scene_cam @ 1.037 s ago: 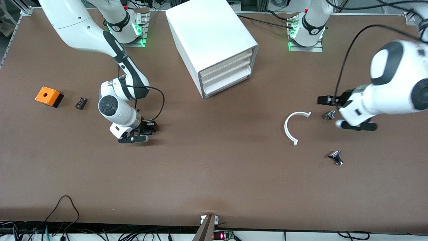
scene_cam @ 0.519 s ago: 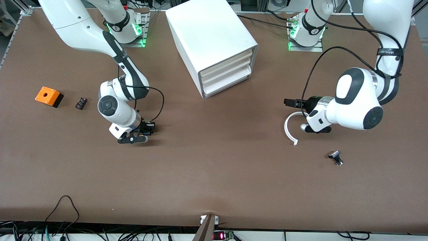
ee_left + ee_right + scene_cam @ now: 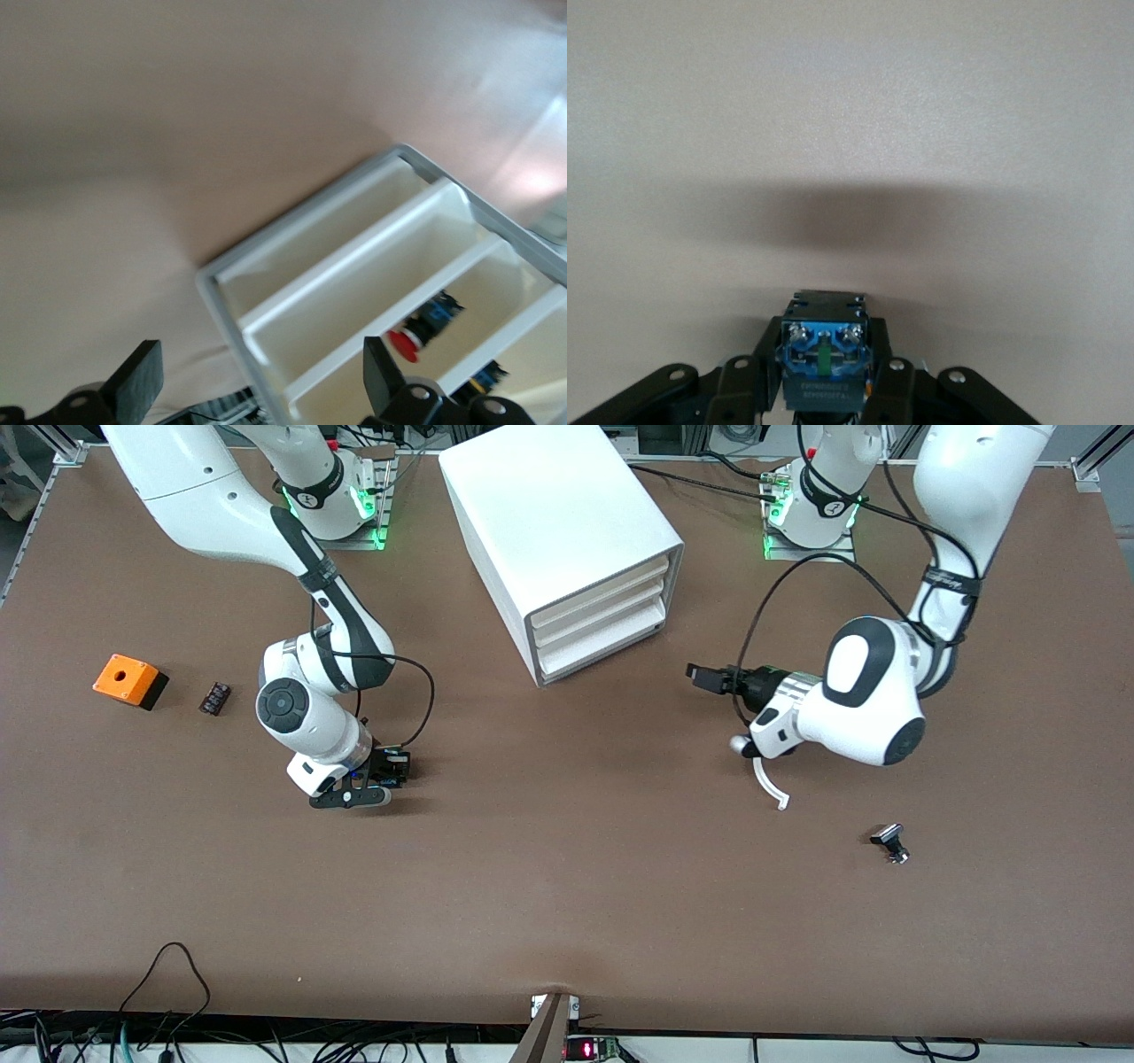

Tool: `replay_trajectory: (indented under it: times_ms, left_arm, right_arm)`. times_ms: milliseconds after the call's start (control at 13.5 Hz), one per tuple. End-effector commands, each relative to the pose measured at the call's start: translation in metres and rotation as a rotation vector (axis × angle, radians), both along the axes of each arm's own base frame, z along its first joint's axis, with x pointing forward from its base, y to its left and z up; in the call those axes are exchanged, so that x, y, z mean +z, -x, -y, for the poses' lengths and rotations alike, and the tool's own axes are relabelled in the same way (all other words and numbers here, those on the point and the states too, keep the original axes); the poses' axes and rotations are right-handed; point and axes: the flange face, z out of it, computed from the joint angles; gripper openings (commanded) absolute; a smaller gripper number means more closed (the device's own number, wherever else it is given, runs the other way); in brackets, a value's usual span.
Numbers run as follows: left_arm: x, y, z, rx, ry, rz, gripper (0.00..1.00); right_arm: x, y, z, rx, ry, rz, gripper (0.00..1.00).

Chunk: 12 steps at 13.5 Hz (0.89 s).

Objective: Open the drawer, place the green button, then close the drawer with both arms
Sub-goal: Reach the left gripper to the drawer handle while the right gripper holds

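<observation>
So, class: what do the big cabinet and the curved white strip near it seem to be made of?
The cabinet looks like smooth white plastic: an even matte shell with moulded trays. The curved strip also seems plastic, thin and evenly white, though the material is uncertain.

Table (image 3: 567, 886): open brown surface toward 6 o'clock. Obstacles: cabinet (image 3: 567, 540) at 12; white curved strip (image 3: 769, 784) and small metal part (image 3: 890, 841) at 4.

White arms (image 3: 873, 691), black bands, black cables
</observation>
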Motion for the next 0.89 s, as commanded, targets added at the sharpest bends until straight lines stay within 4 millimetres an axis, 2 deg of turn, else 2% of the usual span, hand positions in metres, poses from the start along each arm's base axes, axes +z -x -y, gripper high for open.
replay_trajectory:
  times_ms: [0,222,444,519,815]
  left_arm:
    - [-0.035,0.019,0.017,0.032,0.104,-0.005,0.99]
    - [-0.061,0.037,0.035,0.017,0.201,0.011,0.99]
    - [-0.074,0.050,0.050,-0.013,0.249,0.037,0.99]
    - [-0.079,0.055,0.057,-0.009,0.276,0.034,0.99]
    - [-0.099,0.078,0.073,-0.019,0.334,0.013,0.99]
  right_arm:
    - [0.008,-0.005,-0.001,0.010,-0.002,0.024,0.26]
    - [0.025,-0.013,-0.003,0.013,-0.006,0.050,0.25]
    - [0.041,-0.023,-0.003,-0.004,-0.015,0.063,0.25]
    - [0.053,-0.030,-0.004,-0.008,-0.012,0.053,0.21]
    - [0.127,-0.063,-0.005,-0.034,-0.016,-0.009,0.21]
